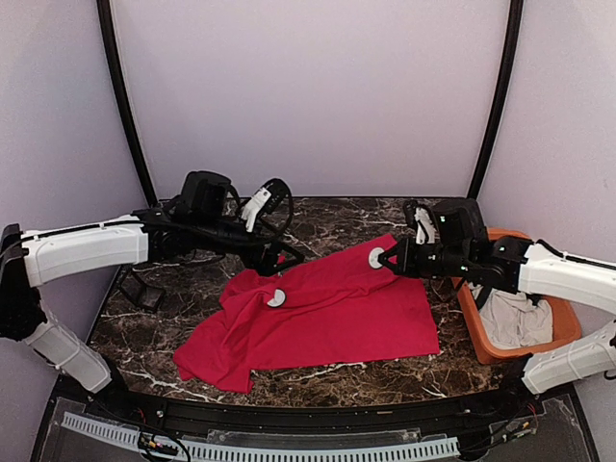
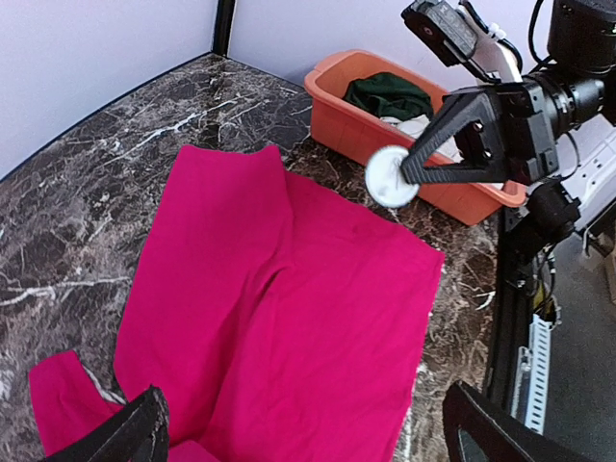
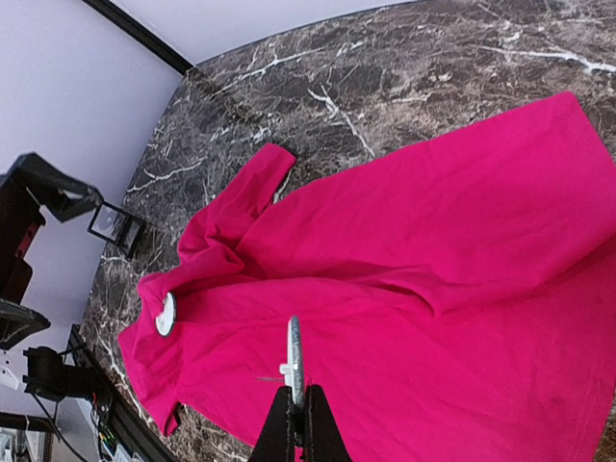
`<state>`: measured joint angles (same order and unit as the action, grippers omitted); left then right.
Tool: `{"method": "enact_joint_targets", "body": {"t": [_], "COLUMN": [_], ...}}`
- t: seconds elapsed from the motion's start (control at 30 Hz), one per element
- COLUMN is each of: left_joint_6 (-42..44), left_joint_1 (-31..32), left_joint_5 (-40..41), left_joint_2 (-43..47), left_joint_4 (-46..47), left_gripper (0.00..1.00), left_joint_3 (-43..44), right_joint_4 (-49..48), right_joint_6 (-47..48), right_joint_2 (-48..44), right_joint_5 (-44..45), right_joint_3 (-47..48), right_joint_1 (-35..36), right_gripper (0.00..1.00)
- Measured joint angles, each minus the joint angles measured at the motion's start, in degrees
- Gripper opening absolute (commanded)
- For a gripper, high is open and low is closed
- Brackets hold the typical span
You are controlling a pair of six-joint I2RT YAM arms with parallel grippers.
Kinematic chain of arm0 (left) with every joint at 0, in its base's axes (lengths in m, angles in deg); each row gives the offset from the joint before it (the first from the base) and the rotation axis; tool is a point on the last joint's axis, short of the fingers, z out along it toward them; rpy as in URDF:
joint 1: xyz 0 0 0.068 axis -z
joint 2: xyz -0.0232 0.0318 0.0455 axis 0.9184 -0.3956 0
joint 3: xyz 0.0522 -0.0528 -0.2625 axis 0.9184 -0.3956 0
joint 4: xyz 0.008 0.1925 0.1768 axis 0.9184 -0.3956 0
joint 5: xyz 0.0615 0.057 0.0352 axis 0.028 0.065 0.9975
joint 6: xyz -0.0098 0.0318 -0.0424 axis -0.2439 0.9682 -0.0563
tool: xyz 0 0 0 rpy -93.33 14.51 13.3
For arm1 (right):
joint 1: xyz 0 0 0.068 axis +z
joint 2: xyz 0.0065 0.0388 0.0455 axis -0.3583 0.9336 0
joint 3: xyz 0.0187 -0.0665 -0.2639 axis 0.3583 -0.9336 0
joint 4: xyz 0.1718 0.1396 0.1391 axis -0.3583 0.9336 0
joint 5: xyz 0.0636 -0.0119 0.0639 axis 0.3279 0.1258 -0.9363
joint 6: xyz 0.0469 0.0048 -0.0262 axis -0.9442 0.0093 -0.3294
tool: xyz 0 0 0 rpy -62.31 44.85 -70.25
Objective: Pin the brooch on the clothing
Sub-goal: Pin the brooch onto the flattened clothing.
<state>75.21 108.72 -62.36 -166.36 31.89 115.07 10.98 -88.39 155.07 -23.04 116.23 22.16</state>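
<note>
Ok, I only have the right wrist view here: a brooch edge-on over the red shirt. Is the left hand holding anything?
Observer: No. The left hand is open, its fingers wide apart above the shirt, with nothing between them.
Operator: What's past the shirt's right edge?
Observer: An orange bin with a green garment and a white cloth in it.
Operator: And the held brooch, face-on?
Observer: A plain round white disc, pinched at its rim by the right hand near the shirt's far corner.

Orange bin (image 2: 354,117) with green garment (image 2: 390,96)
</note>
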Motion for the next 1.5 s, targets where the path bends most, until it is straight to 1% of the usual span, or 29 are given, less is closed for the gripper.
{"method": "enact_joint_targets", "body": {"t": [0.13,0.17,0.23,0.3,0.37,0.4,0.47,0.57,0.6,0.67,0.77,0.93,1.0,1.1,1.13,1.23,1.43,1.47,1.5], "left_joint_6": [6.84,9.07,11.61,14.69,16.70,17.68,19.23,21.75,22.56,23.61,25.16,24.74,24.09,23.08,22.93,22.56,22.12,22.08,21.99], "left_joint_1": [1.70,1.99,2.69,3.28,3.78,4.09,4.61,5.03,5.11,5.11,5.09,4.37,3.87,3.43,3.19,2.93,2.93,2.93,2.93], "left_joint_5": [2.43,2.54,2.91,3.56,4.52,4.90,5.51,6.32,6.38,6.34,6.08,5.07,3.89,2.29,1.86,1.03,-0.48,-0.72,-0.92], "left_joint_2": [-9.79,-13.66,-18.34,-24.00,-28.17,-30.05,-33.05,-36.46,-37.22,-38.25,-39.04,-39.26,-39.28,-39.65,-40.06,-41.83,-44.28,-44.54,-44.74], "left_joint_4": [-6.56,-9.09,-12.22,-15.45,-17.81,-18.93,-20.83,-23.45,-24.04,-24.63,-25.16,-24.06,-22.97,-22.12,-22.01,-21.90,-22.03,-22.10,-22.14], "left_gripper": [0.99,0.99,0.99,0.96,0.89,0.83,0.76,0.70,0.65,0.58,0.56,0.56,0.53,0.43,0.38,0.35,0.28,0.25,0.18], "left_joint_3": [11.41,15.91,20.72,25.70,28.15,28.83,29.16,29.16,29.18,29.18,29.44,30.49,30.77,31.61,32.33,34.56,35.04,35.04,35.04], "right_joint_4": [2.10,2.49,3.15,4.02,5.05,5.84,7.96,11.13,11.72,12.46,13.29,13.49,13.42,13.18,13.05,12.74,11.76,11.72,11.72], "right_joint_6": [-0.09,-0.26,-0.74,-1.68,-3.08,-3.63,-4.96,-6.19,-6.32,-6.71,-7.19,-7.78,-7.96,-8.09,-8.17,-8.31,-8.85,-8.96,-9.03], "right_joint_2": [0.94,0.92,0.87,0.68,0.35,0.26,0.20,0.55,0.72,0.94,1.05,1.11,1.31,2.05,2.36,3.15,5.03,5.40,5.73], "right_joint_5": [-2.01,-2.32,-2.43,-2.25,-1.57,-1.11,-0.13,0.63,0.72,0.87,1.09,0.98,0.81,0.24,-0.02,-0.37,-1.31,-1.49,-1.62], "right_joint_3": [-0.37,-0.57,-0.85,-0.94,-0.94,-0.92,-0.79,0.13,0.44,0.90,1.09,1.09,1.09,1.09,1.09,1.09,1.09,1.09,1.11], "right_joint_1": [-0.66,-0.96,-1.66,-2.19,-2.56,-2.64,-2.69,-2.69,-2.69,-2.69,-2.69,-2.69,-2.69,-2.69,-2.69,-2.69,-2.69,-2.69,-2.67], "right_gripper": [0.00,0.00,0.00,0.00,0.00,0.00,0.00,0.00,0.00,0.00,0.00,0.00,0.00,0.00,0.00,0.00,0.00,0.00,0.00]}}
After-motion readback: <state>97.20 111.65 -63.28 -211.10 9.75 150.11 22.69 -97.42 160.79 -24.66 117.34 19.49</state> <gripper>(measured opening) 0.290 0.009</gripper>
